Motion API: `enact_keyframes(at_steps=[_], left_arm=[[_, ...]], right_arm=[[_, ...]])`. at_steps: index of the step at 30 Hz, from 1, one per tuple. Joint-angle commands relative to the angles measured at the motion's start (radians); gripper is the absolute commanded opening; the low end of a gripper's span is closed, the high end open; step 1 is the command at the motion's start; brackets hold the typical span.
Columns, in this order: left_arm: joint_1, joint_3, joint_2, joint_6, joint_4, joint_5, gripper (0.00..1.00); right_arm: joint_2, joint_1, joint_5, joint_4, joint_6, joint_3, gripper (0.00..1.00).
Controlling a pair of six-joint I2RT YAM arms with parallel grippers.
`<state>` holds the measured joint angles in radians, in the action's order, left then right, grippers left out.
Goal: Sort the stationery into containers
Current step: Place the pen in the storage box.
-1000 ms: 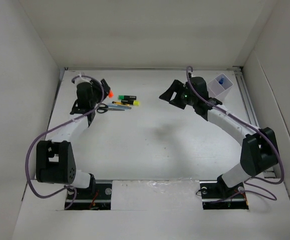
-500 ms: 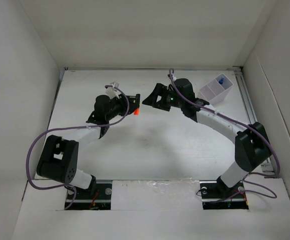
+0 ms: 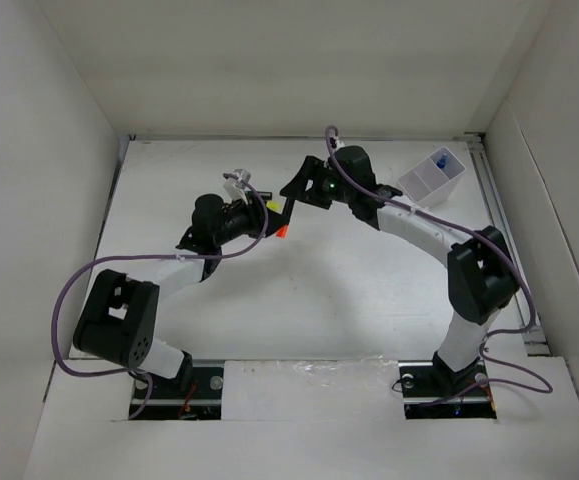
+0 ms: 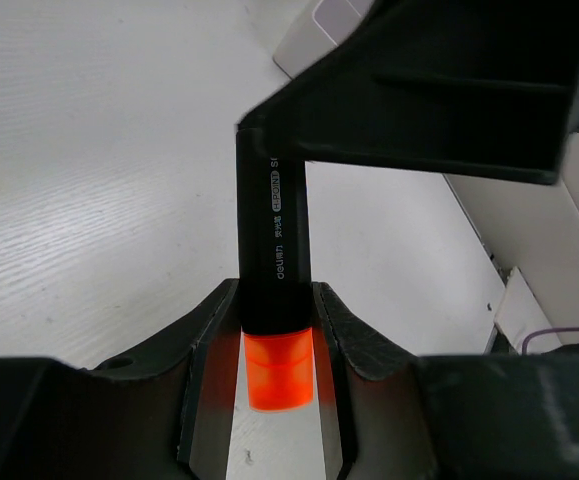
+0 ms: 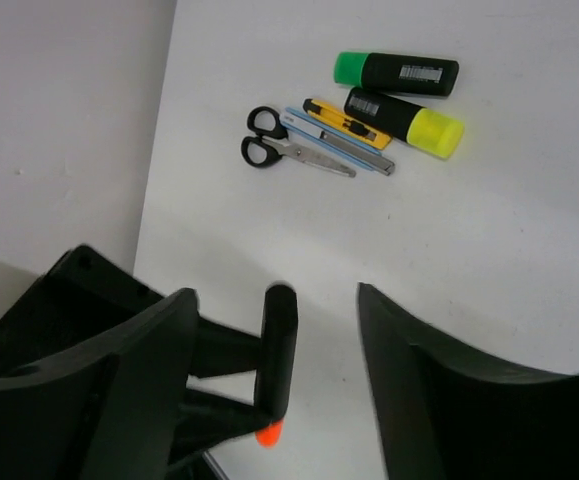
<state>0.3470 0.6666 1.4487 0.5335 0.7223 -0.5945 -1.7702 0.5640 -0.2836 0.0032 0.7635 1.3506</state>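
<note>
My left gripper (image 3: pixel 269 218) (image 4: pixel 277 340) is shut on the black highlighter with the orange end (image 4: pixel 274 250) and holds it above the table, orange end (image 3: pixel 281 232) toward me. My right gripper (image 3: pixel 295 196) (image 5: pixel 274 296) is open, and the highlighter's black end (image 5: pixel 279 340) stands between its fingers without touching them. On the table in the right wrist view lie a green-ended highlighter (image 5: pixel 399 72), a yellow-ended highlighter (image 5: pixel 404 118), black-handled scissors (image 5: pixel 279 148) and a thin yellow utility knife (image 5: pixel 347 123). The white divided box (image 3: pixel 434 180) stands at the back right with a blue-capped bottle (image 3: pixel 441 160) in it.
White walls close the table in on the left, back and right. My left arm hides most of the loose stationery in the top view. A grey-blue utility knife lies beside the scissors.
My left gripper has carried the orange-ended highlighter right, away from the pile. My right gripper has moved left from the box, and its open fingers now flank the highlighter's black end.
</note>
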Motion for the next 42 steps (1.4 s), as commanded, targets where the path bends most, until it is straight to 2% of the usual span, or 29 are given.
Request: enact_keyframes(at_steps=[1,3,4,8,10,13,17,18,23,27,28,29,30,37,38,42], left_arm=[[0.023,0.014,0.005,-0.030,0.066,-0.033,0.02],[0.023,0.024,0.016,-0.030,0.066,-0.033,0.02],[0.023,0.024,0.016,-0.030,0.066,-0.033,0.02],[0.023,0.024,0.016,-0.030,0.066,-0.033,0.02],[0.023,0.024,0.016,-0.030,0.066,-0.024,0.02],[0.023,0.033,0.016,-0.030,0.066,-0.013,0.02],[0.023,0.033,0.027,-0.030,0.066,-0.013,0.02],[0.023,0.033,0.027,-0.030,0.066,-0.013,0.02],[0.023,0.033,0.027,-0.030,0.066,-0.004,0.02],[0.023,0.033,0.027,-0.030,0.066,-0.004,0.05],[0.023,0.033,0.027,-0.030,0.066,-0.004,0.08],[0.023,0.033,0.027,-0.030,0.066,-0.004,0.17],[0.023,0.033,0.016,-0.021,0.066,0.008,0.21],[0.023,0.022,-0.025,-0.021,0.066,0.030,0.47],[0.023,0.013,-0.025,-0.021,0.066,0.030,0.56],[0.023,0.002,-0.074,-0.012,0.066,0.030,0.69]], right_arm=[[-0.026,-0.001,0.017,0.011,-0.012,0.065,0.67],[-0.037,-0.010,0.008,0.001,-0.012,0.074,0.60],[-0.037,-0.010,0.008,0.001,-0.012,0.074,0.48],[-0.046,-0.010,-0.003,0.001,-0.012,0.065,0.32],[-0.046,-0.010,-0.003,0.001,-0.012,0.053,0.31],[-0.035,-0.010,-0.003,0.001,-0.003,0.033,0.46],[-0.035,-0.010,-0.003,0.001,-0.003,0.033,0.50],[-0.035,-0.010,-0.003,0.001,-0.003,0.033,0.44],[-0.035,-0.010,-0.026,-0.008,-0.003,0.033,0.34],[-0.035,-0.019,-0.051,-0.008,0.007,0.033,0.14],[-0.035,-0.030,-0.051,-0.008,0.007,0.033,0.10],[-0.035,-0.030,-0.051,-0.008,0.016,0.033,0.06],[-0.035,-0.041,-0.051,-0.008,0.016,0.033,0.04],[-0.005,-0.076,-0.049,-0.008,0.036,0.013,0.01],[-0.005,-0.076,-0.040,-0.008,0.036,0.013,0.01],[-0.005,-0.124,-0.029,-0.008,0.056,0.002,0.00]])
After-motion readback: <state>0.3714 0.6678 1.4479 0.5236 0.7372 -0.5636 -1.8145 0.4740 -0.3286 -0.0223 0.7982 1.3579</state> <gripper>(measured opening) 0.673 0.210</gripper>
